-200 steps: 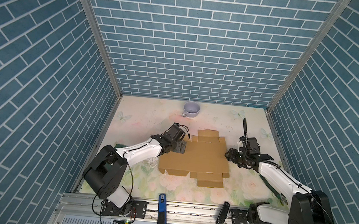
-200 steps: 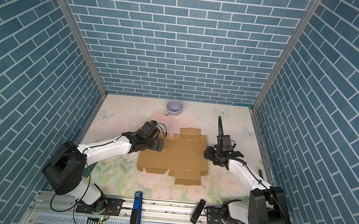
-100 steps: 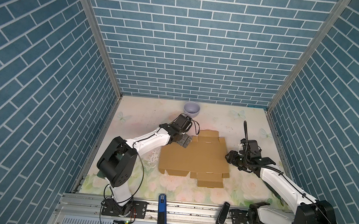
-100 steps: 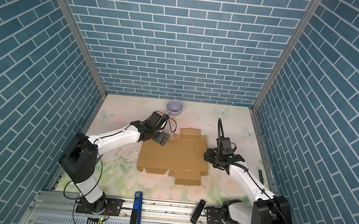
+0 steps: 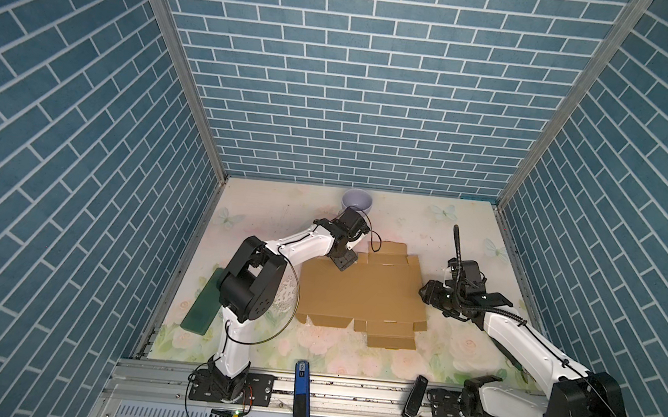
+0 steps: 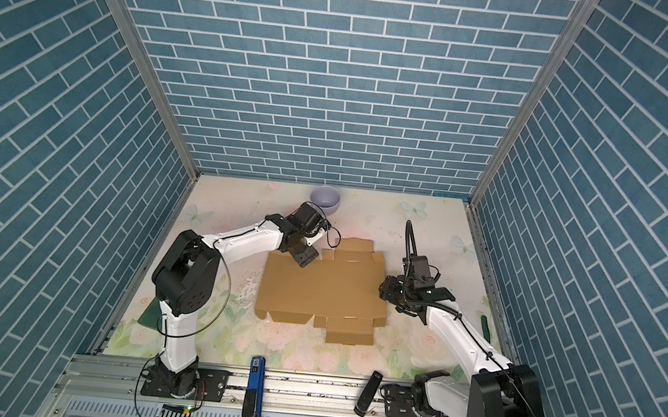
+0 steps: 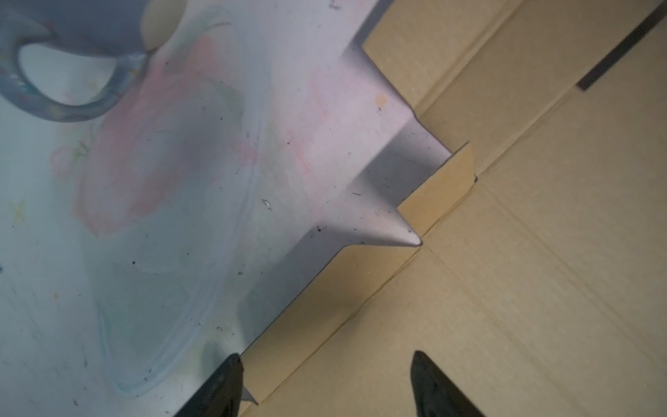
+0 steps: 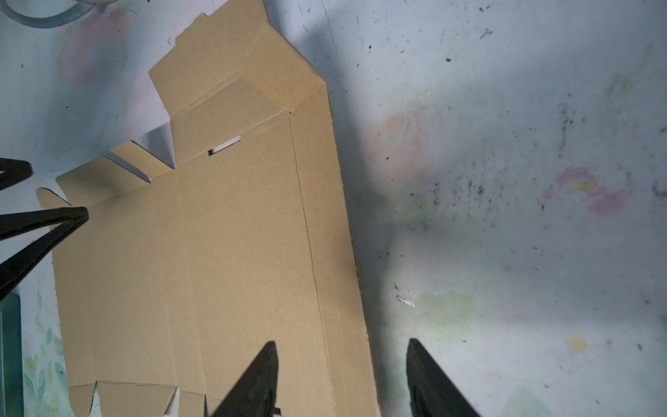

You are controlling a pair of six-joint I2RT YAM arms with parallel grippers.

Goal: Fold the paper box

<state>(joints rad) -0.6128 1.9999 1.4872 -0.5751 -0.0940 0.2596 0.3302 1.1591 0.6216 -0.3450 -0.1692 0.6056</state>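
A flat, unfolded brown cardboard paper box (image 5: pixel 357 291) lies at the middle of the floral-print table (image 5: pixel 265 207). The left gripper (image 5: pixel 343 264), jaws parted and empty, hangs over its far left corner; the right gripper (image 5: pixel 424 295), jaws likewise apart, straddles its right edge.

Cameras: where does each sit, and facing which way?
Top views: high over the front rail, looking down toward the back wall; both arms, paper box, mug.
Left wrist: behind the left hand, facing the box's far edge and mug handle; its tips show.
Right wrist: behind the right hand, facing along the box's right edge; its tips show.
Shared: both wrist views catch the box's far tabs.
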